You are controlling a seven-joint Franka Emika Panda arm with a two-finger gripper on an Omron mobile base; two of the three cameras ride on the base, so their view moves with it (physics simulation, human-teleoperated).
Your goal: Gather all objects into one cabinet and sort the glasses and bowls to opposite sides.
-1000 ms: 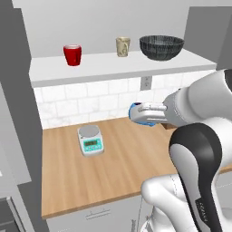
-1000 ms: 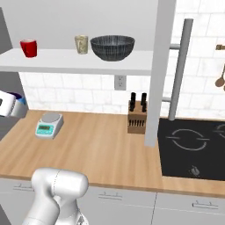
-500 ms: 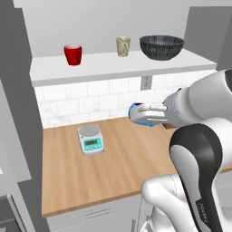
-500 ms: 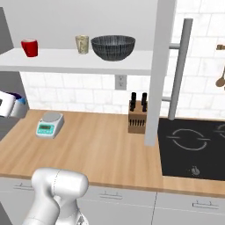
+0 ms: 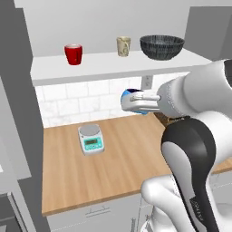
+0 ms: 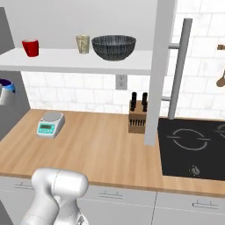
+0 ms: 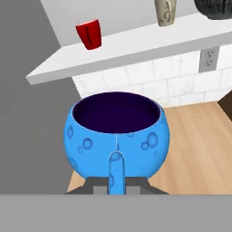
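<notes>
Fingers (image 7: 116, 174) are clamped on the handle of the small blue mug (image 7: 117, 136), that handle showing on the near outside wall in my hand view, tinted blue, the grey fingers only at the bottom; I read that as a firm grasp. From the left base view I see the gripper (image 5: 131, 100) at the end of the arm's white forearm, carrying the blue mug (image 5: 134, 100) in the air above the wooden counter (image 5: 122, 158), below the white shelf board (image 5: 113, 63) and in front of the tiled wall (image 5: 63, 102). In the right base view the same mug (image 6: 7, 87) sits at the far left edge of the picture, partly cut off, again lower than the shelf. On the shelf of the cabinet (image 5: 18, 90) I count three things standing upright and apart from one another: the red cup (image 5: 73, 54) toward the left, the beige cup (image 5: 123, 46) in the middle, and the large dark bowl (image 5: 161, 46) just beside it on the right. Down on the counter the kitchen scale (image 5: 91, 139) rests near the wall, well below the held mug and off to its left. Further right along the counter I can make out a knife block (image 6: 138, 118) and, beyond a grey upright panel (image 6: 158, 70), a black cooktop (image 6: 193, 147).
</notes>
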